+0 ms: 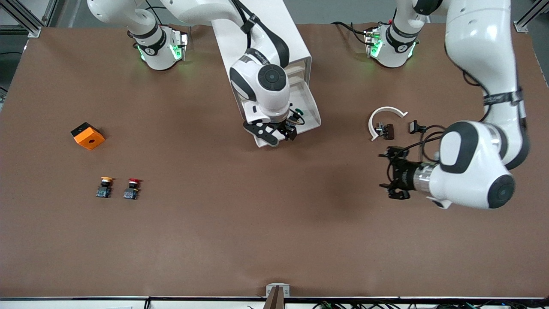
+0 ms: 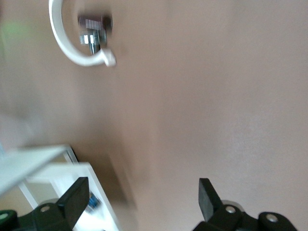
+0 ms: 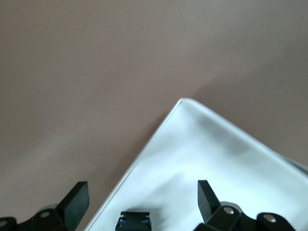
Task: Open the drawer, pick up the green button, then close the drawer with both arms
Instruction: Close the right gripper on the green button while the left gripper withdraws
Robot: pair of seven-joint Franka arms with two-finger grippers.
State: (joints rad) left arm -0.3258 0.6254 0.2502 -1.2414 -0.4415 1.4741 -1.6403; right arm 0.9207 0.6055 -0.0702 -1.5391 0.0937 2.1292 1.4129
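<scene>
The white cabinet point(image 1: 296, 38) stands at the table's middle, near the arms' bases. One drawer point(image 1: 314, 115) is pulled out toward the front camera. The green-capped button point(image 1: 299, 112) lies in it. My right gripper point(image 1: 279, 131) is open over the drawer's front end. In the right wrist view the drawer floor point(image 3: 216, 159) shows, and the button's black and blue base point(image 3: 134, 221) sits between the open fingers point(image 3: 74, 202), untouched. My left gripper point(image 1: 392, 174) is open and empty above bare table toward the left arm's end. Its wrist view shows the drawer's edge point(image 2: 57, 168).
A white C-shaped ring point(image 1: 384, 118) with a small black and metal part point(image 1: 386, 130) lies near my left gripper and shows in the left wrist view point(image 2: 72, 48). An orange block point(image 1: 87, 136), a yellow-capped button point(image 1: 104, 187) and a red-capped button point(image 1: 131, 189) lie toward the right arm's end.
</scene>
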